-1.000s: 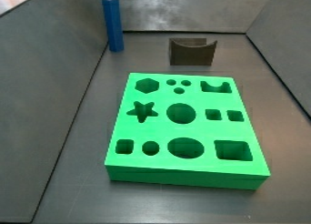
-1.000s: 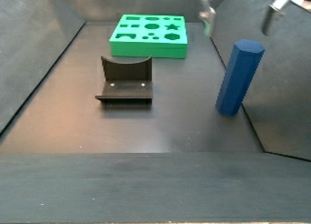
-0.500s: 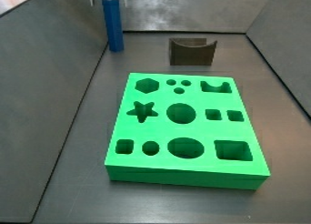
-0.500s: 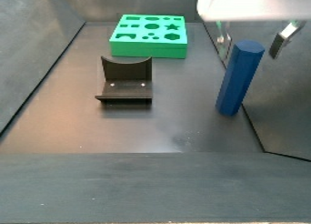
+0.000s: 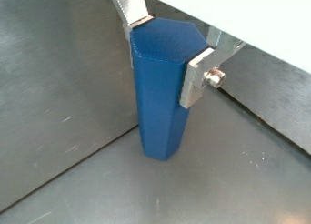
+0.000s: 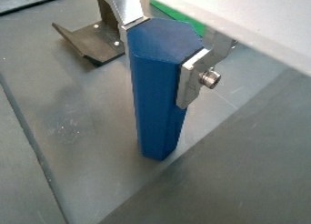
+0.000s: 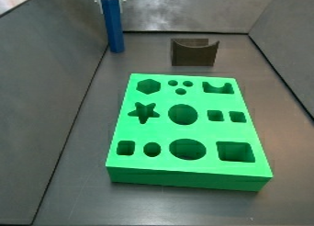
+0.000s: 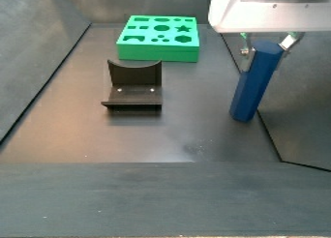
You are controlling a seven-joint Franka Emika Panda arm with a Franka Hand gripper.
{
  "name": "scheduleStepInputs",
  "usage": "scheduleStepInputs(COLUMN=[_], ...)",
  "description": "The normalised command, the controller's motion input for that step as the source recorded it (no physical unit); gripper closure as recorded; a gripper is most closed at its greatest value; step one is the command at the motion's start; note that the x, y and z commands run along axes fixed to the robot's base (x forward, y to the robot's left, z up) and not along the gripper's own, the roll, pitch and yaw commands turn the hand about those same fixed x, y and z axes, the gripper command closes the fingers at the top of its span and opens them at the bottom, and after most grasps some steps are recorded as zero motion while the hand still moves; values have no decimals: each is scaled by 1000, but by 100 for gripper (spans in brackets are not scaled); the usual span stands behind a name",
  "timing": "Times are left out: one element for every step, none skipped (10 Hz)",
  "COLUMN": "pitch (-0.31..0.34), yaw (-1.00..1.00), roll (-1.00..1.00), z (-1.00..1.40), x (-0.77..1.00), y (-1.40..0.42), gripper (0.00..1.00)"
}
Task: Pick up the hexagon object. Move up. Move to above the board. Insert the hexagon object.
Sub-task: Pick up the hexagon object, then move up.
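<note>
In both wrist views the gripper [image 5: 168, 47] straddles the top of the hexagon object [image 5: 163, 96], its silver fingers [image 5: 197, 77] flanking the upright blue post; whether the pads press it I cannot tell. One wrist view alone also catches the fixture [image 6: 87, 41] on the floor behind the post. In a side view the post [image 7: 113, 24] stands at 11 o'clock from the board [image 7: 186, 127], with the fixture [image 7: 193, 51] at 12 o'clock, well apart. In the opposite side view the gripper [image 8: 265, 48] caps the post [image 8: 254, 82], the fixture [image 8: 134, 85] at its 9 o'clock, the board [image 8: 161, 37] far behind.
</note>
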Motion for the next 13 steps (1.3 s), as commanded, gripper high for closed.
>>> scheduleStepInputs(pitch=[0, 0, 0, 0, 0, 0, 0, 0, 0, 41, 47, 45, 50], yaw=[0, 0, 0, 0, 0, 0, 0, 0, 0, 31, 31, 27, 22], roll=[0, 0, 0, 0, 0, 0, 0, 0, 0, -11, -8, 7, 16], z=[0, 0, 0, 0, 0, 0, 0, 0, 833, 746, 690, 493, 354], x=[0, 0, 0, 0, 0, 0, 0, 0, 0, -60, -63, -38, -23], y=[0, 0, 0, 0, 0, 0, 0, 0, 0, -29, -27, -9, 2], gripper=[100, 100, 100, 100, 100, 100, 100, 100, 100, 100, 100, 100, 100])
